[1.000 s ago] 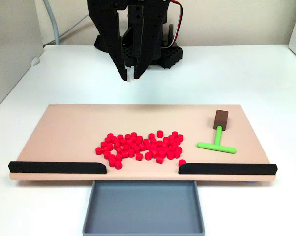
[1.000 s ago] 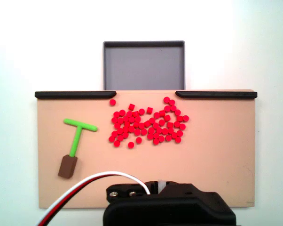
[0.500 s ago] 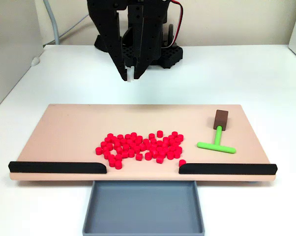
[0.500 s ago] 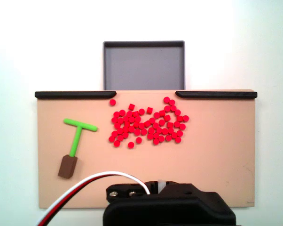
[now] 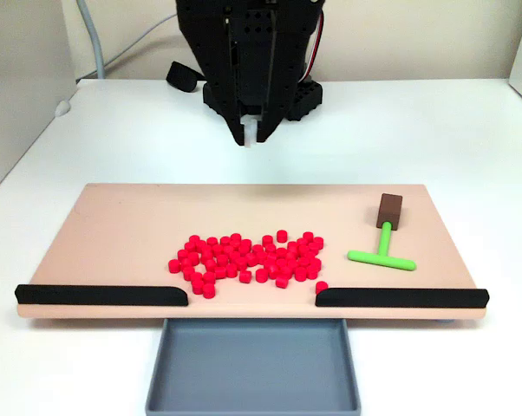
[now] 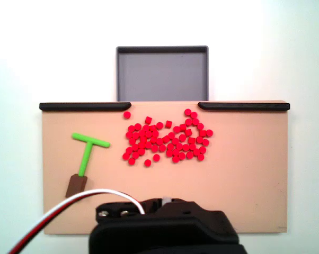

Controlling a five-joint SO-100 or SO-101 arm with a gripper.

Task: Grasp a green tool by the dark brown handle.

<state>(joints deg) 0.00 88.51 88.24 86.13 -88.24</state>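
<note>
Table (image 5: 434, 130): white top, carries everything.
Board (image 5: 131, 225): tan slab, flat across mid table in both fixed views; the one from behind the arm (image 6: 255, 174) shows it as a wide rectangle.
Arm (image 5: 248, 52): black, hangs at 12 o'clock of the board in the front fixed view, above bare table just past the far edge. In the other fixed view its body (image 6: 165, 233) covers the bottom-centre, w/ a white-and-red cable (image 6: 53, 222) curving off at 7 o'clock.
Tray (image 5: 252, 368): grey, shallow, at 6 o'clock of the board in the front fixed view, set against the gap betw. the strips; at 12 o'clock (image 6: 162, 50) in the other.
Strips: two black bars on the board's tray-side edge, one (image 5: 101, 295) at left, one (image 5: 400, 297) at right in the front view.
Pellets (image 5: 248, 258): red cylinders, loose heap mid-board, one stray by the right strip's inner end.
Green tool (image 5: 382, 249): T-shape lying flat, 3 o'clock of the heap in the front view, well apart from the gripper; 9 o'clock (image 6: 89, 151) in the other.
Dark brown handle (image 5: 389, 209): block on the stem's end toward the arm; partly under the cable (image 6: 76, 185) in the other view.
Gripper (image 5: 251, 139): tips point down, narrow gap, nothing held.
</note>
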